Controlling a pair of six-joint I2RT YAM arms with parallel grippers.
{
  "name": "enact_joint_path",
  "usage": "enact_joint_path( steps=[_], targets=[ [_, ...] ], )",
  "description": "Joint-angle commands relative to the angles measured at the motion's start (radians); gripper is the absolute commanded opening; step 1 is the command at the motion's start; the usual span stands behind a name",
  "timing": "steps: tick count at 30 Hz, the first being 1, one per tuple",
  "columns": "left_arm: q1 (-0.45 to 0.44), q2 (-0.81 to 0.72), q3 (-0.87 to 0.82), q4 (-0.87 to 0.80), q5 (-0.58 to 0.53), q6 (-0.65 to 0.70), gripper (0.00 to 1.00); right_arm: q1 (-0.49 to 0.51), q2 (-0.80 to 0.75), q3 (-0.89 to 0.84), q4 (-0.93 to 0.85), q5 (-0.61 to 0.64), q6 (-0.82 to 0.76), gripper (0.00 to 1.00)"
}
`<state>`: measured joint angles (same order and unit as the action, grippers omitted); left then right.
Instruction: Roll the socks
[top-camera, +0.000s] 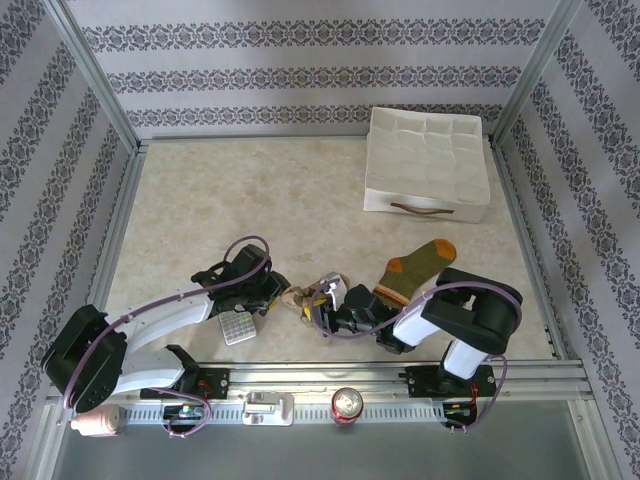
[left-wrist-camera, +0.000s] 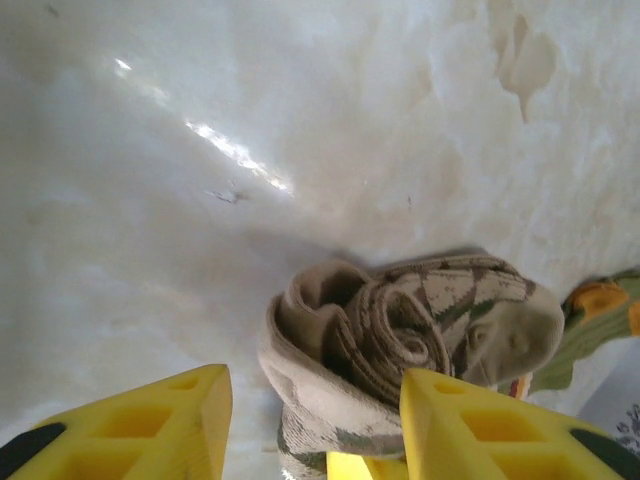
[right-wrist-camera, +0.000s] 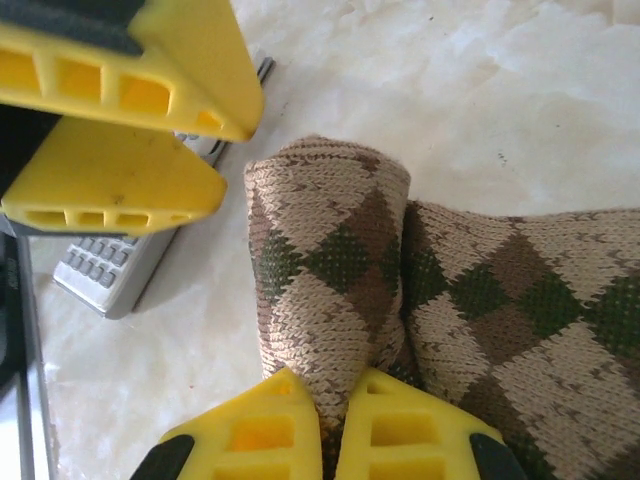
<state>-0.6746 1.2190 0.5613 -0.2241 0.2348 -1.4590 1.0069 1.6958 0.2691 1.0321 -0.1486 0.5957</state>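
The brown and beige argyle sock (right-wrist-camera: 330, 250) lies partly rolled on the table, its spiral end (left-wrist-camera: 395, 335) facing my left wrist camera. My right gripper (right-wrist-camera: 340, 400) is shut on a fold of that argyle fabric. My left gripper (left-wrist-camera: 315, 385) is open, its yellow fingers (right-wrist-camera: 120, 120) just off the roll's end, one fingertip close to it. In the top view the roll (top-camera: 295, 298) sits between the left gripper (top-camera: 276, 290) and the right gripper (top-camera: 320, 306). The olive green sock with orange toe and heel (top-camera: 415, 268) lies flat to the right.
A grey calculator (top-camera: 238, 327) lies just left of the roll, near the left gripper. A white fabric box with a brown handle (top-camera: 427, 163) stands at the back right. A drinks can (top-camera: 347, 403) sits on the front rail.
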Motion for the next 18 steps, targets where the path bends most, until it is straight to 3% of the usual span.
enact_joint_path(
  steps=[1,13,18],
  targets=[
    [-0.03,0.006,-0.023,0.146,-0.003,-0.003,0.46,-0.019,0.104,-0.066,-0.207,-0.041,0.069,0.0],
    [-0.062,0.115,-0.015,0.188,0.017,0.047,0.49,-0.045,0.1,-0.079,-0.242,-0.046,0.115,0.0],
    [-0.069,0.231,0.028,0.224,0.06,0.089,0.56,-0.062,0.118,-0.067,-0.252,-0.072,0.111,0.0]
  ],
)
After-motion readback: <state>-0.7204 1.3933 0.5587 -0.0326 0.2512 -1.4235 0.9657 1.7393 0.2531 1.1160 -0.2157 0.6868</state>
